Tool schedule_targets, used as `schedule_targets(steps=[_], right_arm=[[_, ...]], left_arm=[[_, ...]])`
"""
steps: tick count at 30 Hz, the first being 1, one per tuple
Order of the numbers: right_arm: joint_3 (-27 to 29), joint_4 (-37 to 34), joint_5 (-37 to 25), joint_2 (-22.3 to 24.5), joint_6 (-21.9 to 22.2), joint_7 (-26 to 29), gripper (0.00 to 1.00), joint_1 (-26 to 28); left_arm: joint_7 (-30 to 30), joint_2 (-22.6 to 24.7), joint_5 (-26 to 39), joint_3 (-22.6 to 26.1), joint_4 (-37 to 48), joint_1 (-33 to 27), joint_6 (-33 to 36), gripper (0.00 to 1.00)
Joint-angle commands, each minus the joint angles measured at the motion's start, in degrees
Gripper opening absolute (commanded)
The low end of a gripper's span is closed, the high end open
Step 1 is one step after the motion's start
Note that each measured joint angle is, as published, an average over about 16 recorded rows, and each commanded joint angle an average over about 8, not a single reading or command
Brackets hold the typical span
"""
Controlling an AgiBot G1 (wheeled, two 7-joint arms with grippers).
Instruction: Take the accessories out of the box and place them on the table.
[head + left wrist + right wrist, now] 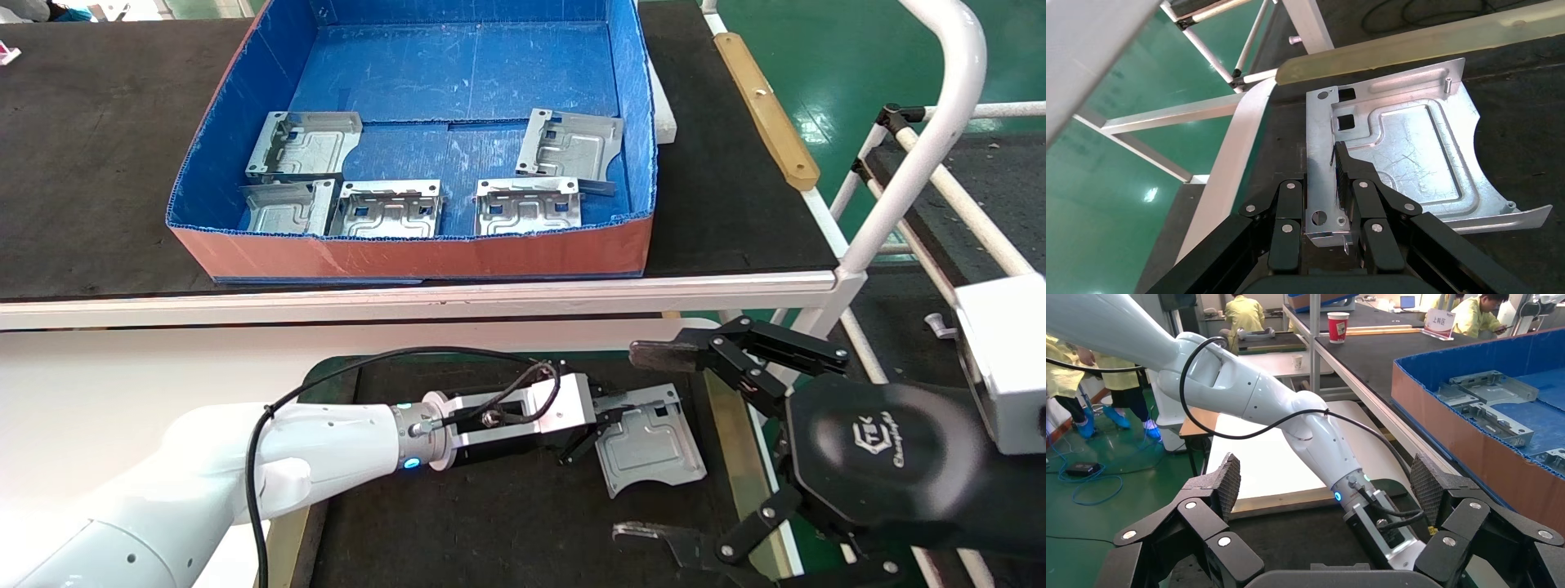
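Note:
One silver plate (654,457) lies flat on the table's black mat (490,523), by its right brass strip. My left gripper (609,416) is shut on that plate's near edge flange; the left wrist view shows the plate (1407,147) pinched between the fingers of the gripper (1324,177). Several alike plates stay in the blue box (409,257) on the bench, among them one at the front (391,209) and one at the right (572,145). My right gripper (647,445) is open and empty, just right of the held plate; its wrist view (1327,478) looks at the left arm.
The box stands on a black bench with a white bar edge (409,298) beyond the table. A white tube frame (923,155) and a grey block (1009,367) stand at the right. The box's orange wall (1474,447) shows in the right wrist view.

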Motion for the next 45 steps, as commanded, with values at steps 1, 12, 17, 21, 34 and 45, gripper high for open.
schedule_targets(steps=[1, 12, 17, 21, 34, 45], right_arm=[[0.0, 0.0, 0.0, 0.0, 0.0, 0.0, 1.00, 0.0], [0.0, 0.0, 0.0, 0.0, 0.0, 0.0, 1.00, 0.0], [0.0, 0.0, 0.0, 0.0, 0.0, 0.0, 1.00, 0.0], [0.0, 0.0, 0.0, 0.0, 0.0, 0.0, 1.00, 0.0], [0.0, 0.0, 0.0, 0.0, 0.0, 0.0, 1.00, 0.0], [0.0, 0.0, 0.0, 0.0, 0.0, 0.0, 1.00, 0.0]], left_arm=[[0.0, 0.0, -0.9, 1.0, 0.2, -0.4, -0.1, 0.00], [0.0, -0.1, -4.6, 5.1, 1.4, -1.9, 2.1, 0.31], [-0.1, -0.1, -5.4, 5.8, 1.6, -2.1, 2.6, 0.93], [-0.1, -0.1, -5.3, 5.7, 1.6, -2.1, 2.6, 1.00], [0.0, -0.1, -4.8, 5.2, 1.5, -2.0, 2.3, 1.00], [-1.0, -0.9, -4.8, 4.3, 0.4, -1.6, 2.9, 1.00]])
